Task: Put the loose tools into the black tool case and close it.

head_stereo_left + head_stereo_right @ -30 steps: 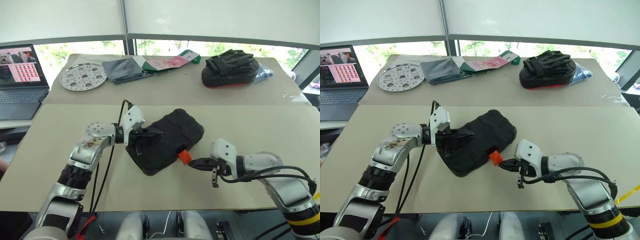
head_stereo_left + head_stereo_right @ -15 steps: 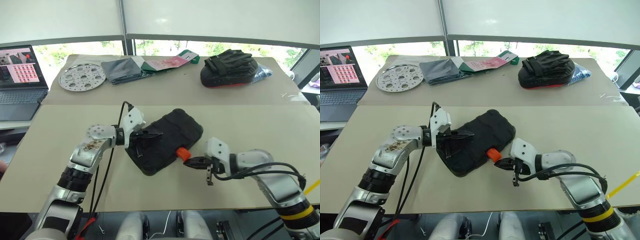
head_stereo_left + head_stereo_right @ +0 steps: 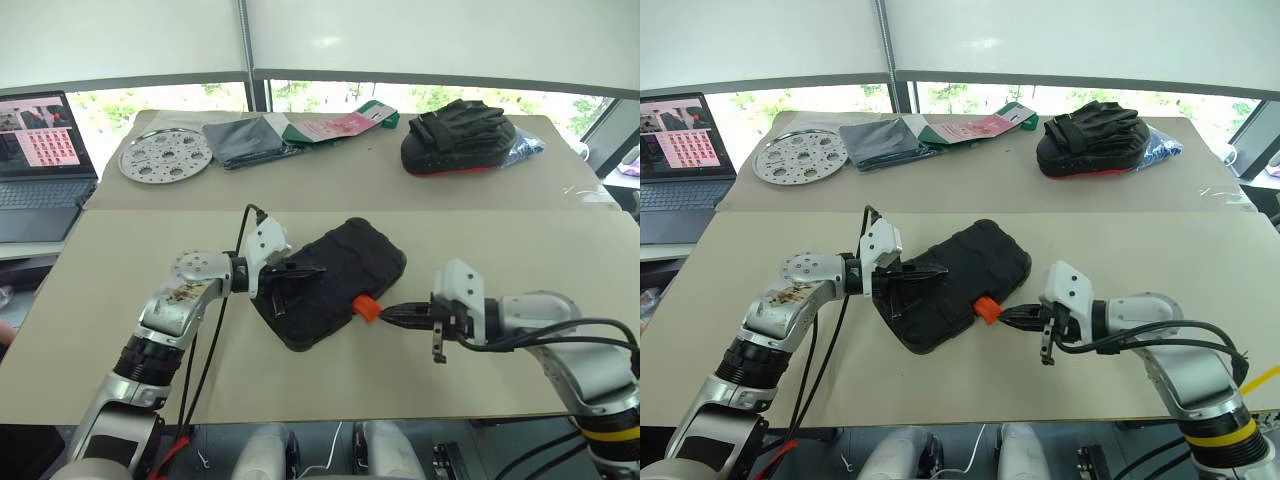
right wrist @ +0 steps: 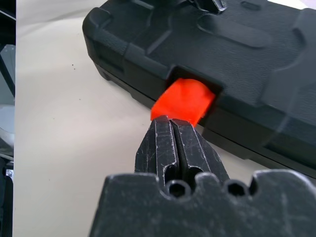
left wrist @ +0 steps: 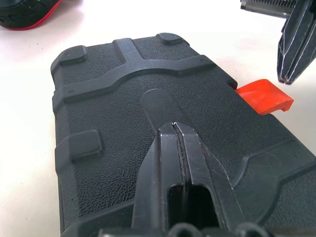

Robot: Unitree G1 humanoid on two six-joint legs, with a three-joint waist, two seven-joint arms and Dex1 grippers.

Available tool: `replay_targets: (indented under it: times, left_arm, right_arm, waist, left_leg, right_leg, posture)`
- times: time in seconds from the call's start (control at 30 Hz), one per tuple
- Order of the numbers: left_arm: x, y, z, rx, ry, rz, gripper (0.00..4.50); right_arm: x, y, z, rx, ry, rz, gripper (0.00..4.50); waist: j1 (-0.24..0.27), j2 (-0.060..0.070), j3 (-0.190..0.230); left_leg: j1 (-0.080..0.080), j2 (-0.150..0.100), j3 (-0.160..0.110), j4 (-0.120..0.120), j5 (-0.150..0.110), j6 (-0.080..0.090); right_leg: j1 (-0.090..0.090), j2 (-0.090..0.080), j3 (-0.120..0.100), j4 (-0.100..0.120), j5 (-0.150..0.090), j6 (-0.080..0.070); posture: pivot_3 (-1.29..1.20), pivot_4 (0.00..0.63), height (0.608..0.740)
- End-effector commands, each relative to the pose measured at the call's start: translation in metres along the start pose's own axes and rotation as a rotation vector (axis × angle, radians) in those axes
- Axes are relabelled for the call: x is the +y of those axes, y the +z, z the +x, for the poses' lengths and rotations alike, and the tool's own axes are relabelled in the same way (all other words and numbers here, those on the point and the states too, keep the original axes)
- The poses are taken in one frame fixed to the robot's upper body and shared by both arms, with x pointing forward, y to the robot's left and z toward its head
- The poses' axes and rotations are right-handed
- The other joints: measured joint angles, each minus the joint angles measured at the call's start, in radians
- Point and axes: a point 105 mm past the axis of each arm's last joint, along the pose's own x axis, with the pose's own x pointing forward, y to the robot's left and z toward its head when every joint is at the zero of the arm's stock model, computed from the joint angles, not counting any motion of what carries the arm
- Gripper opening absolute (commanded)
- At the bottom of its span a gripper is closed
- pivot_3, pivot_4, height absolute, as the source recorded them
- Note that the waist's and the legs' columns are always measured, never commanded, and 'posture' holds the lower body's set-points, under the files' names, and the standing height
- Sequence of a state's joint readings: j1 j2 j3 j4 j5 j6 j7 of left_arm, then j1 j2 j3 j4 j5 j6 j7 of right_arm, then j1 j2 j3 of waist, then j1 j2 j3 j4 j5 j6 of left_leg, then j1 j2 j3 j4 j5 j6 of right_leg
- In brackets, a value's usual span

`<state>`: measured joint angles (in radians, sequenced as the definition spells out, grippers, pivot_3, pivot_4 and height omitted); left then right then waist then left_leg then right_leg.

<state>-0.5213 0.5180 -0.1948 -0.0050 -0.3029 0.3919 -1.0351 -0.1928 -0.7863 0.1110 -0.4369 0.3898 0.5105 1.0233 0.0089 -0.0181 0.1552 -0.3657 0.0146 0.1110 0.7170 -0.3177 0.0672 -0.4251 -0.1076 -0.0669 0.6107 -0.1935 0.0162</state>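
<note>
your right tool [image 4: 170, 129] is clenched on nothing, its tip right at the orange latch [image 4: 183, 100] that sticks out from the case [image 3: 952, 282]. your left tool [image 5: 177, 129] is also clenched empty, its fingers lying on the case lid. the case is shut and lies slantwise mid worktop [image 3: 1200, 250]. behind it sit a perforated disc [image 3: 800, 155], folded cloths [image 3: 880, 141] and a black pad [image 3: 1095, 133].
</note>
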Motion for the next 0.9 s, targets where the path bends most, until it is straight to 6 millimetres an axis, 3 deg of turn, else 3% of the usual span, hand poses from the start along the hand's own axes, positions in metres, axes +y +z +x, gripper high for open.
replay_targets:
  times: [0.03,0.57,0.73,0.9]
  left_arm:
    - [-0.005,-0.022,-0.001,0.07,-0.008,-0.056,0.0]
    - [-0.003,-0.024,-0.003,0.074,0.006,-0.051,0.0]
    - [-0.003,-0.025,-0.003,0.078,0.008,-0.048,0.0]
    - [-0.005,-0.028,-0.002,0.08,0.002,-0.055,0.0]
  right_arm:
    - [-0.004,0.006,0.005,-0.015,-0.01,-0.055,0.04]
    - [-0.01,0.005,0.012,-0.046,-0.029,-0.078,0.04]
    - [0.006,0.011,0.0,-0.051,0.053,-0.041,0.04]
    - [-0.003,0.018,-0.003,-0.076,0.012,-0.037,0.04]
  waist:
    - [0.0,0.0,0.0]
    - [-0.008,0.0,0.0]
    - [-0.007,0.0,0.0]
    - [-0.007,0.001,0.0]
  left_leg:
    - [0.0,0.0,0.0,0.0,0.0,0.0]
    - [0.001,0.0,0.0,0.0,0.0,0.0]
    - [0.001,0.0,0.0,0.0,0.0,0.0]
    - [0.002,0.0,0.0,0.0,0.0,0.0]
  right_leg:
    - [0.0,0.0,0.0,0.0,0.0,0.0]
    - [0.0,0.0,0.0,0.001,0.0,0.0]
    - [0.0,0.0,0.0,0.001,0.0,0.0]
    - [0.001,0.0,0.0,0.001,0.0,0.0]
  posture:
    - [0.0,0.15,0.74]
    - [0.0,0.15,0.74]
    - [0.0,0.15,0.74]
    - [0.0,0.15,0.74]
